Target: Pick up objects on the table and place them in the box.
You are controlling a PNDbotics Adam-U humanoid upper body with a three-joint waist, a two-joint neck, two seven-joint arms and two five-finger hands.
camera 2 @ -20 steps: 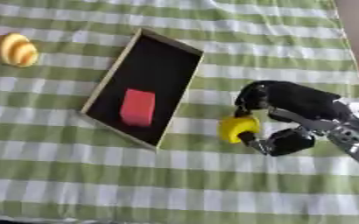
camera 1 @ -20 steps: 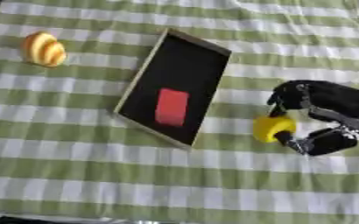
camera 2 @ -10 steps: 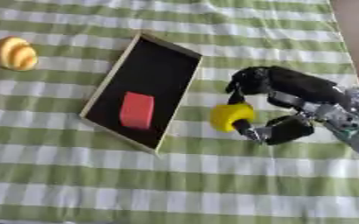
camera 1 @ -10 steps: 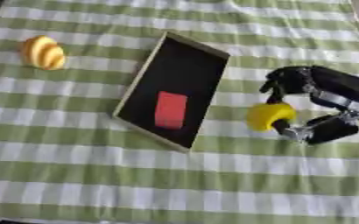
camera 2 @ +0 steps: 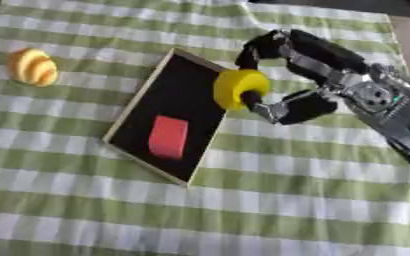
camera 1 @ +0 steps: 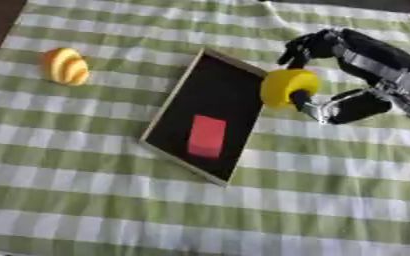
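One red block [camera 1: 207,136] is already lying flat in the shallow black box [camera 1: 184,107], whose rim is pale and thin. A smooth, round yellow ring [camera 1: 286,88] is clamped between the curled fingers and thumb of the right hand [camera 2: 298,106] at the box's right edge, not yet released. A ridged orange-yellow piece [camera 1: 64,66] is left on the green-and-white checked cloth [camera 1: 331,200], well apart from the box; no left hand is seen
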